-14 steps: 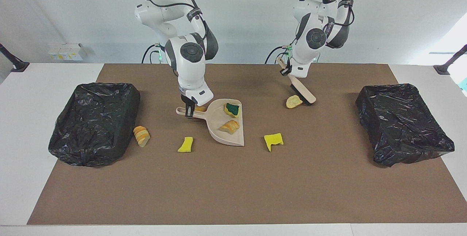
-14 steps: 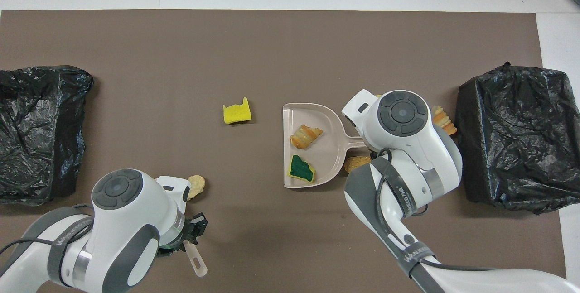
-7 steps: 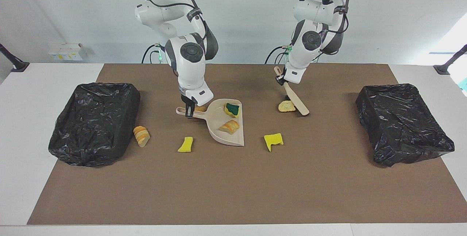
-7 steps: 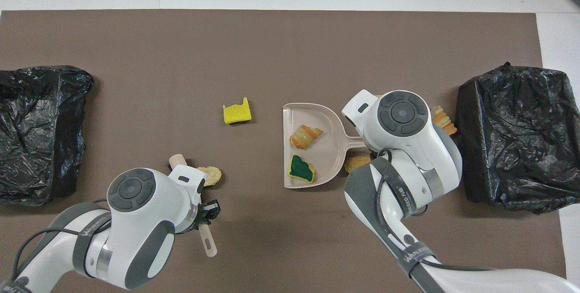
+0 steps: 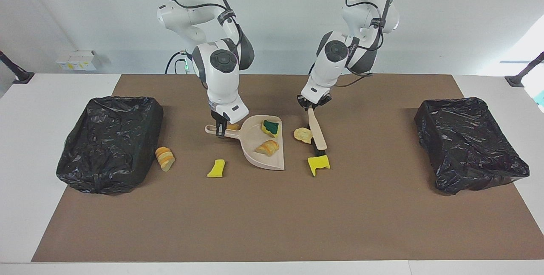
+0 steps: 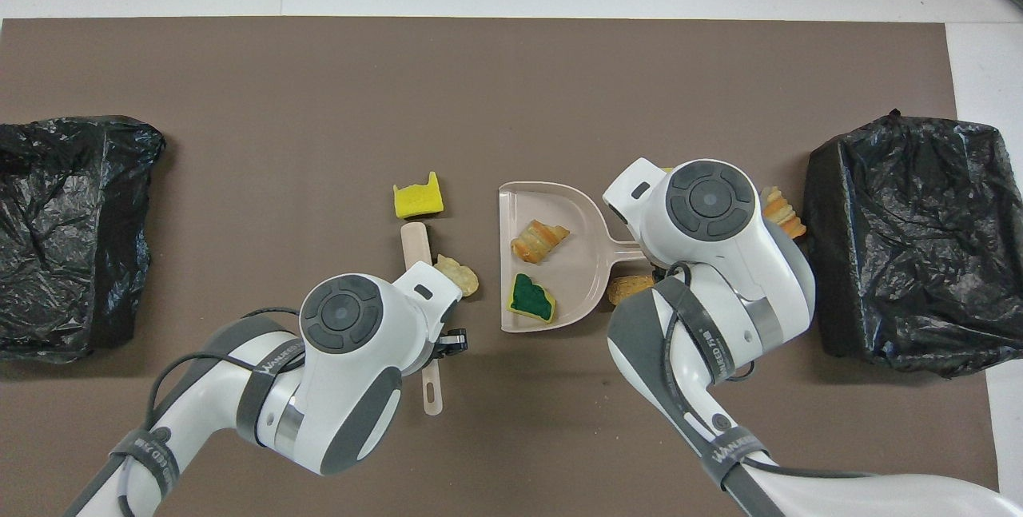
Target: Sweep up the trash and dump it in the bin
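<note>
My right gripper (image 5: 219,132) is shut on the handle of the beige dustpan (image 5: 255,137), which lies flat on the mat. In the pan are a green-and-yellow sponge piece (image 5: 270,127) and a bread-like lump (image 5: 267,147). My left gripper (image 5: 313,107) is shut on a beige brush (image 5: 318,132) whose bristles rest on the mat. A pale yellow lump (image 5: 302,134) sits between the brush and the pan's open edge. A yellow foam piece (image 5: 318,163) touches the brush tip. Another yellow wedge (image 5: 216,168), a striped bread lump (image 5: 164,158) and a tan lump (image 6: 630,287) lie loose.
Two bins lined with black bags stand on the brown mat, one (image 5: 110,143) at the right arm's end and one (image 5: 469,143) at the left arm's end. The striped bread lump lies right beside the first bin.
My left arm has swung the brush across the mat toward the dustpan, pushing the pale yellow lump along with it. The right arm and the dustpan have stayed put.
</note>
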